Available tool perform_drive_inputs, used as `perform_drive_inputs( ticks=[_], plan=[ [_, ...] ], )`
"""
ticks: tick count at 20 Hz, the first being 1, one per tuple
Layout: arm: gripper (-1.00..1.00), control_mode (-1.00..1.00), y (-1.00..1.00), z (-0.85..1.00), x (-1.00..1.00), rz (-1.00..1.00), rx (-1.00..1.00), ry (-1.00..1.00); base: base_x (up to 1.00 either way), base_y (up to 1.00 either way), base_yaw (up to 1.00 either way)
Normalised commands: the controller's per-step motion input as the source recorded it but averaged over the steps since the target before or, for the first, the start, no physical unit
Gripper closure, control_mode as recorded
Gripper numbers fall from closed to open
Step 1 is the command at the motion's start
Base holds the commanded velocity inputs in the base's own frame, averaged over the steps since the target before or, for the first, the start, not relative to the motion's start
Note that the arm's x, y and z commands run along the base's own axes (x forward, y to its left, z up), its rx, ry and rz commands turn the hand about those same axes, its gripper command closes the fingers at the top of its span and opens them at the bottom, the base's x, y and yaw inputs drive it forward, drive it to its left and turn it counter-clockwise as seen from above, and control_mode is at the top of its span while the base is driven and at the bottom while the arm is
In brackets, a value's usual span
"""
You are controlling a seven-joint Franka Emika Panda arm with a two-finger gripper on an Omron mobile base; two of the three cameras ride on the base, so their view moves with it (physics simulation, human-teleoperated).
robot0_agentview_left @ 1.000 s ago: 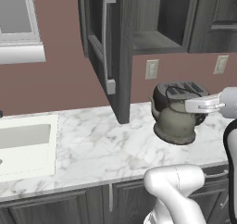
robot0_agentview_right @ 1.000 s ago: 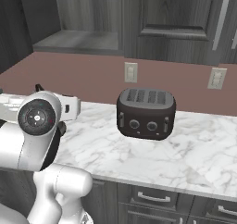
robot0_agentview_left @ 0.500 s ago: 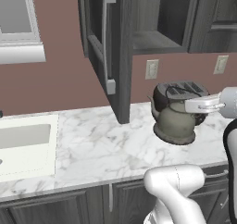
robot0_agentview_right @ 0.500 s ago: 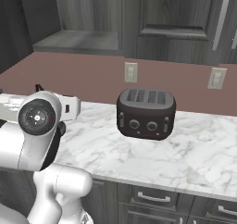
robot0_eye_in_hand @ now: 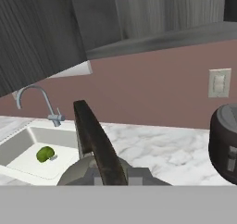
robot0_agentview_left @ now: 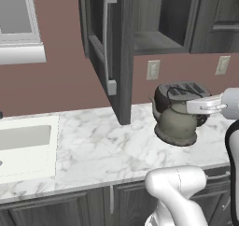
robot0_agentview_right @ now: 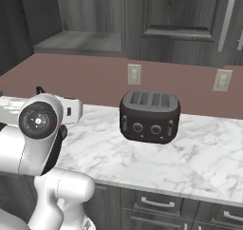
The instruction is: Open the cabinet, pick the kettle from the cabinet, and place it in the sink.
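Observation:
The grey-green kettle (robot0_agentview_left: 176, 123) hangs just above the marble counter, in front of the toaster. My gripper (robot0_agentview_left: 190, 106) is shut on its thin arched handle (robot0_eye_in_hand: 98, 142), which runs up the middle of the hand view from the gripper (robot0_eye_in_hand: 118, 173) and the kettle's dome (robot0_eye_in_hand: 81, 172). The cabinet (robot0_agentview_left: 158, 19) stands open above, its door (robot0_agentview_left: 100, 43) swung out towards me with the silver bar handle (robot0_agentview_left: 110, 38) on it. Far to the left lies the white sink (robot0_agentview_left: 25, 148); in the hand view its basin (robot0_eye_in_hand: 23, 156) and gooseneck tap (robot0_eye_in_hand: 36, 98) are at the left.
A dark four-slot toaster (robot0_agentview_right: 149, 116) stands by the back wall right behind the kettle. A small green thing (robot0_eye_in_hand: 45, 153) lies in the basin. The open door's lower edge hangs over the counter between kettle and sink. Wall sockets (robot0_agentview_left: 152, 69) sit above the counter.

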Motion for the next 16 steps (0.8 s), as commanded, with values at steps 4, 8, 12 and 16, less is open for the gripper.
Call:
perform_drive_inputs(
  ticks=[4,8,12,16],
  plan=[
    [1.0,1.0,0.0,0.0,0.0,0.0,0.0,0.0,-0.16,0.0,0.03],
    [1.0,1.0,0.0,0.0,0.0,0.0,0.0,0.0,-0.43,0.0,0.1],
    [1.0,1.0,0.0,0.0,0.0,0.0,0.0,0.0,-0.52,0.0,0.14],
    [1.0,1.0,0.0,0.0,0.0,0.0,0.0,0.0,-0.5,0.0,0.13]
  ],
)
